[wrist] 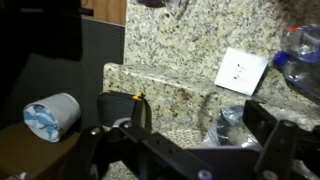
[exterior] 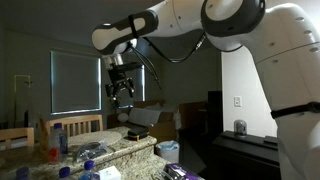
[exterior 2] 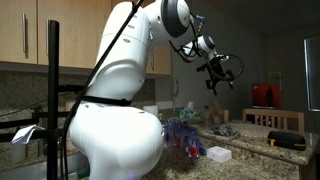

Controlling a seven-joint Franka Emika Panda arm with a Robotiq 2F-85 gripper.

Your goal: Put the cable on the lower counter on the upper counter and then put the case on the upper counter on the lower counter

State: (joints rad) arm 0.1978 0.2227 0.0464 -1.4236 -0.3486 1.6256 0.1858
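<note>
- One tool (exterior: 122, 88): jaws spread wide, grasping nothing.
- One black case (exterior 2: 285, 141) lying on the granite surface (exterior 2: 250, 150).
- One white square box (wrist: 240, 68), also on granite.

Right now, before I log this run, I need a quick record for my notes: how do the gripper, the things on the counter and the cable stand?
gripper: open, empty, up in the air above the counter
bottles: clear with blue caps, standing on the counter
white box: lying on the counter
case: probably the dark flat shape on the ledge
cable: cannot be made out
</note>
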